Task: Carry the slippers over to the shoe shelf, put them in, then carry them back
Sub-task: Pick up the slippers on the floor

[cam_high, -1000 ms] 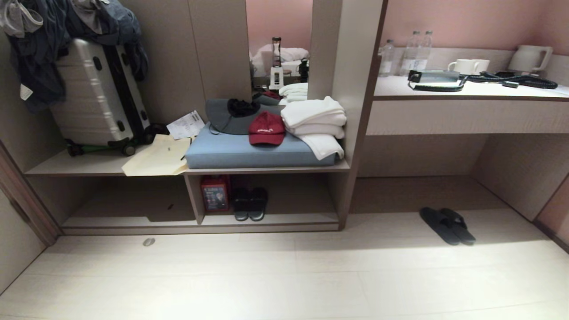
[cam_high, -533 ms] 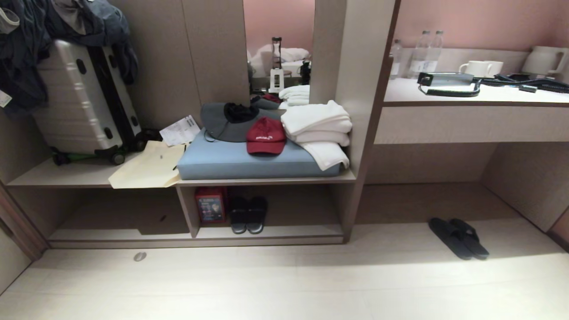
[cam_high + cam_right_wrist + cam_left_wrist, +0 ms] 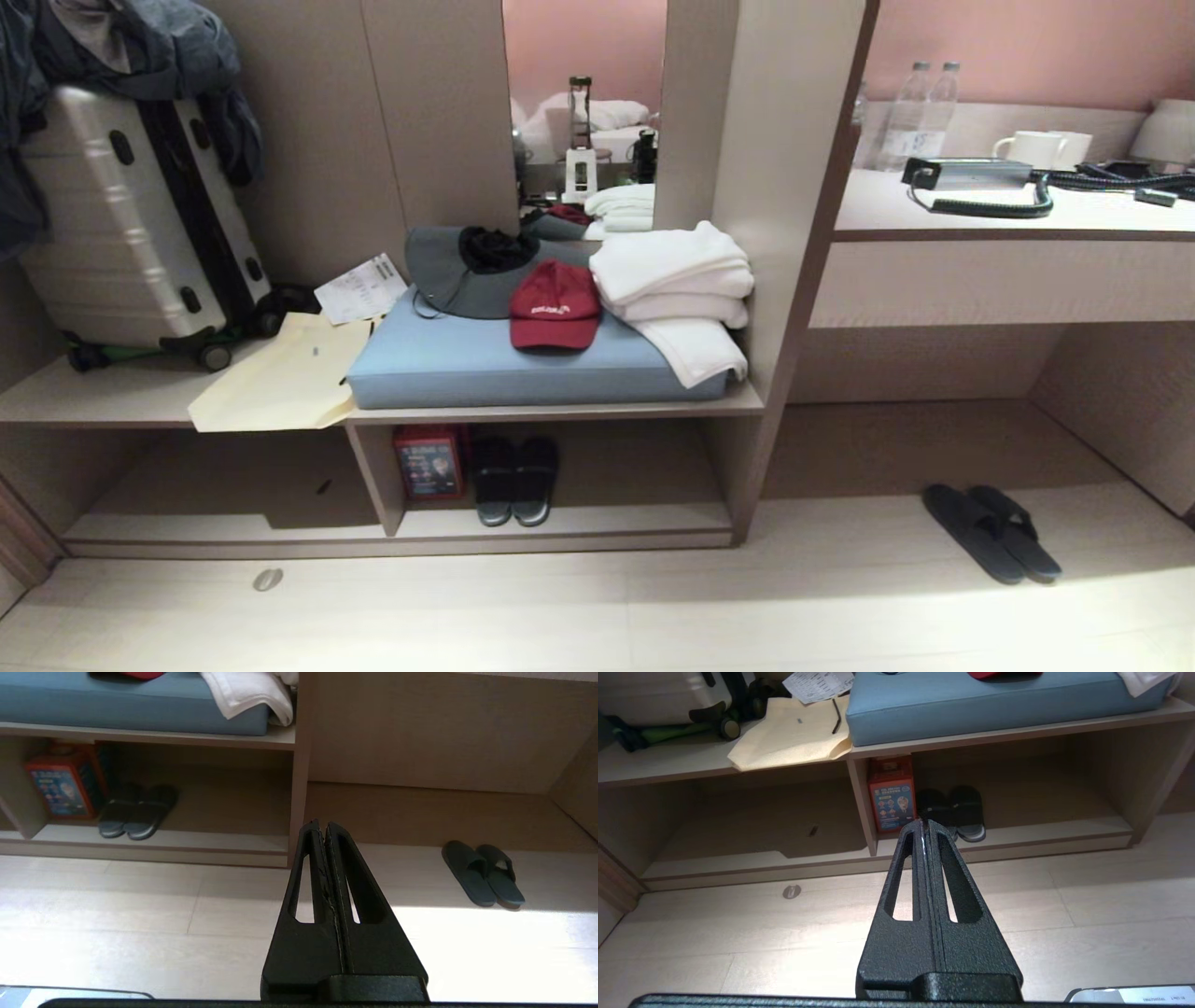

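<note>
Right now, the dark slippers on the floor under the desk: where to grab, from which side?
Take the slippers by the broad bands across their tops, the only raised part; the soles lie flat on the floor. The two touch side by side, so one pinch on both inner band edges may lift the pair. Come from above, at the near, open side.

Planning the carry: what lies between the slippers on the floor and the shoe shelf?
Only bare floor runs from the slippers to the shoe shelf, plus the unit's upright side panel at the shelf's edge. The head and right wrist views both show it.
</note>
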